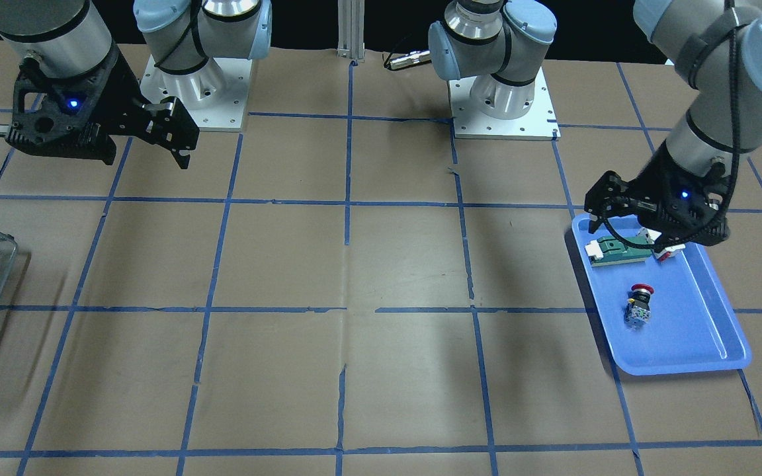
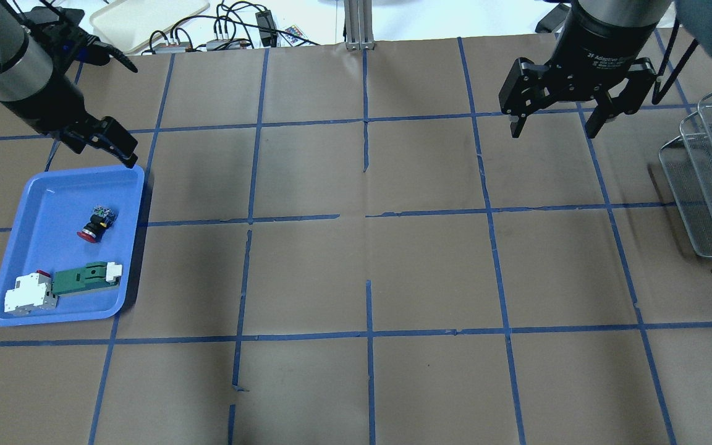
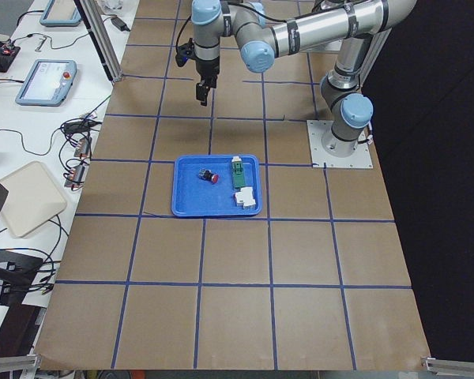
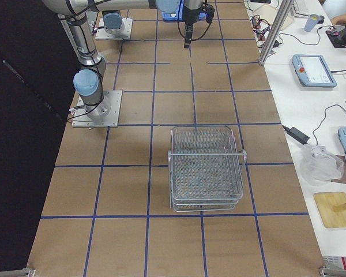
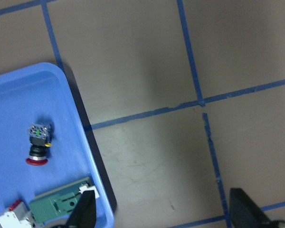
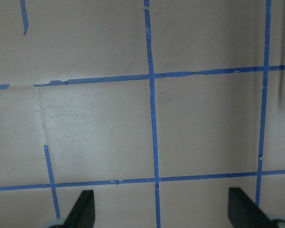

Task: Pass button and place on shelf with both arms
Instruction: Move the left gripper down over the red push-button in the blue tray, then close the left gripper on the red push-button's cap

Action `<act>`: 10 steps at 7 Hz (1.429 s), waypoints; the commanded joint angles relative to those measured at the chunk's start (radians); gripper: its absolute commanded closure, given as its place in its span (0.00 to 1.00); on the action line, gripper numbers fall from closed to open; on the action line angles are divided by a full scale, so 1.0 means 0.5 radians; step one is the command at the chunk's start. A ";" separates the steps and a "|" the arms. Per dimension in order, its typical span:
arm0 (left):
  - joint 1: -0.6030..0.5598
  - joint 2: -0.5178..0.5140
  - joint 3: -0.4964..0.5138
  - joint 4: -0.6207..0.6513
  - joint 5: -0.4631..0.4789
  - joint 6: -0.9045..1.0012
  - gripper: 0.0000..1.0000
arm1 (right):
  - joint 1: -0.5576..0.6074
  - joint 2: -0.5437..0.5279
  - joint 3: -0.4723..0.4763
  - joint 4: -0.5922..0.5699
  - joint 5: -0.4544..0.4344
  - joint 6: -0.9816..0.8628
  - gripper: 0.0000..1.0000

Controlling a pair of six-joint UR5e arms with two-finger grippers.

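The button, a small push-button switch with a red mushroom cap, black cylindrical body and pale clear base block [image 2: 95, 224], lies apparently on its side on bare floor in the middle of the shallow blue plastic tray [image 2: 47, 198]. It sits apart from the flat green-and-white part [image 2: 84, 278] and the white-and-red block [image 2: 28, 293] at the tray's robot-side end, which should leave room to close on it alone. The left arm's fingers [image 5: 84, 213] are spread wide and empty, raised well above the brown paper-covered worktop [image 2: 393, 259] beside the tray. In the wrist view the button sits off to one side, not between them, so I judge the pick has not begun. The right arm's fingers [image 6: 80, 211] are likewise released and hold nothing, hanging over bare worktop on the side of the silver wire-mesh shelf [image 2: 702, 185]. That looks like a waiting pose for the hand-over, since the shelf stands far from the tray.
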 commanded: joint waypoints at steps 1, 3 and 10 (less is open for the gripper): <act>0.266 -0.189 -0.110 0.247 -0.057 0.437 0.00 | -0.001 0.004 0.000 -0.007 0.011 -0.001 0.00; 0.383 -0.413 -0.315 0.645 -0.042 0.542 0.00 | -0.001 -0.005 0.003 -0.007 0.017 -0.001 0.00; 0.586 -0.613 -0.549 1.079 -0.057 0.622 0.80 | -0.008 0.001 0.006 -0.007 -0.017 -0.032 0.00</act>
